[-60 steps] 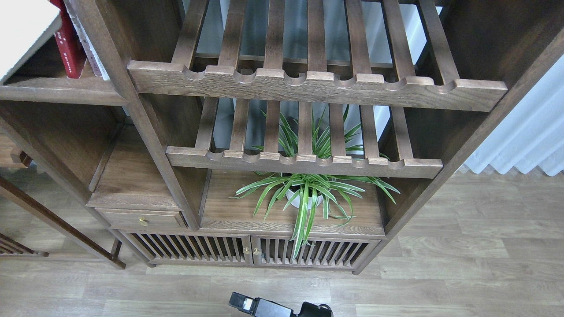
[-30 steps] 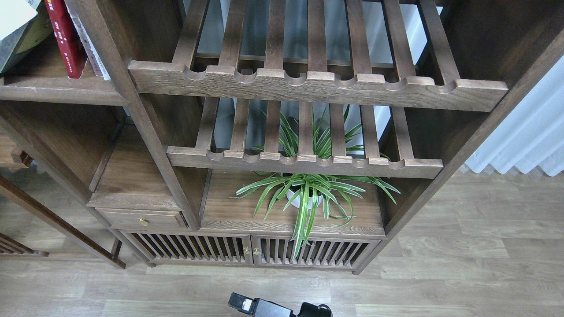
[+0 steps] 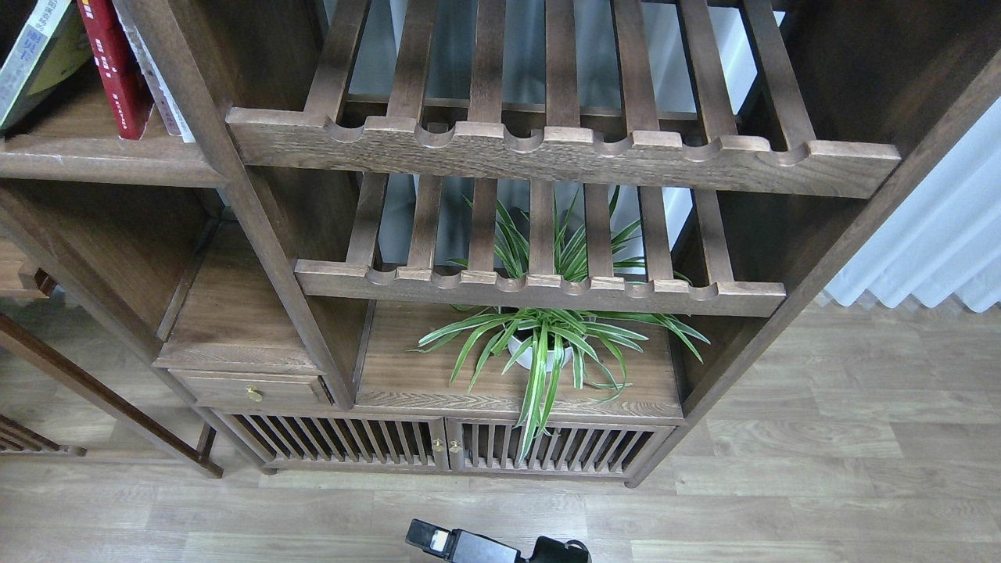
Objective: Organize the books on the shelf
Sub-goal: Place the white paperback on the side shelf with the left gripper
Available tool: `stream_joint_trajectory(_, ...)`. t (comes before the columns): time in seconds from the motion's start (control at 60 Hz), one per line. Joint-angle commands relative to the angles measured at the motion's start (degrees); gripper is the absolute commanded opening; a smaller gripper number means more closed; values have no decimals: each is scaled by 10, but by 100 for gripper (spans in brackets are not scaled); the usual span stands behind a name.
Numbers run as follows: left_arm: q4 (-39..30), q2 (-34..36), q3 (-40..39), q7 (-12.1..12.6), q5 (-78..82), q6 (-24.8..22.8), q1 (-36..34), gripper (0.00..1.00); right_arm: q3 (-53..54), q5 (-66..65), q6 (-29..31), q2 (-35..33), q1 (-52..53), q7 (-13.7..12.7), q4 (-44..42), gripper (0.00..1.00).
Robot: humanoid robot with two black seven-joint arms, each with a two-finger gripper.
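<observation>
Leaning book: the black-and-yellow-green book point(image 3: 35, 59) is seen tilted at the far left of the shelf point(image 3: 102, 160), its top tipped toward the red book point(image 3: 117, 70); whether the two touch cannot be told.
Upright books: the red book is stood on end, with the thin white book point(image 3: 160, 86) just beside it against the cabinet post point(image 3: 227, 180).
Change: a second ago a large pale blur covered that corner; half a second ago the thick book was still partly hidden; now its cover is shown clear, and nothing is seen holding it.
Meaning: the third book is judged to have been released onto the shelf, so all three are placed; only straightening of the leaning one may be left.
Tools: neither tool is fully in view, so their opening cannot be told; only a dark part of the right one is seen at the bottom edge.
Surroundings: slatted racks point(image 3: 563, 152) and a potted plant point(image 3: 539, 344) are well apart from the books.
</observation>
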Motion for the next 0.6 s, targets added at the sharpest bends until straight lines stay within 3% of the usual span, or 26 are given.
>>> stream_joint_trajectory(0.0,30,0,32,0,15,0,-41,4,0,1,0,1,0,0,0,100)
stream_joint_trajectory(0.367,155,1,198,2,30,0,-205,4,0,2,0,-2,0,2,0,100)
stream_joint_trajectory(0.583,189,-4,245,13,40,0,-243,4,0,2,0,-2,0,2,0,100)
